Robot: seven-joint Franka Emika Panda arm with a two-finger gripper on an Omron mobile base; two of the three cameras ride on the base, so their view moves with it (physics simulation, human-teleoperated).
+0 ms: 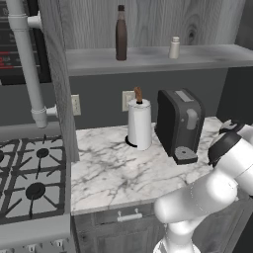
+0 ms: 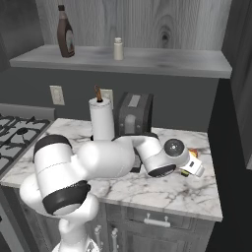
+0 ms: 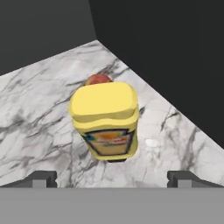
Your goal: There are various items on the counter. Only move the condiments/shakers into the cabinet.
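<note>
Where the arm bends low over the right end of the worktop, the hand is seen in the hand view with its two dark fingertips spread wide, nothing being pinched between them. Just beyond the tips, one yellow squeeze bottle with a label is seen on the marble, apart from both fingertips; whether it stands or lies cannot be told. A small red rounded thing is seen just behind the bottle, too hidden to be identified. In the right base view, a sliver of the yellow bottle is seen at the end of the arm, near the right edge of the worktop.

Farther left on the worktop, one black coffee machine is placed, and just left of it one white paper-towel roll is stood upright on its holder. One gas stove top is set to the left of the marble slab, and dark grey drawers with metal handles are fitted below it.

Above, on the long pale shelf board of the cabinet, two condiments are counted: one tall dark brown bottle with a black cap at the left, and one small pale shaker to its right, well apart from it. Both are stood upright.
</note>
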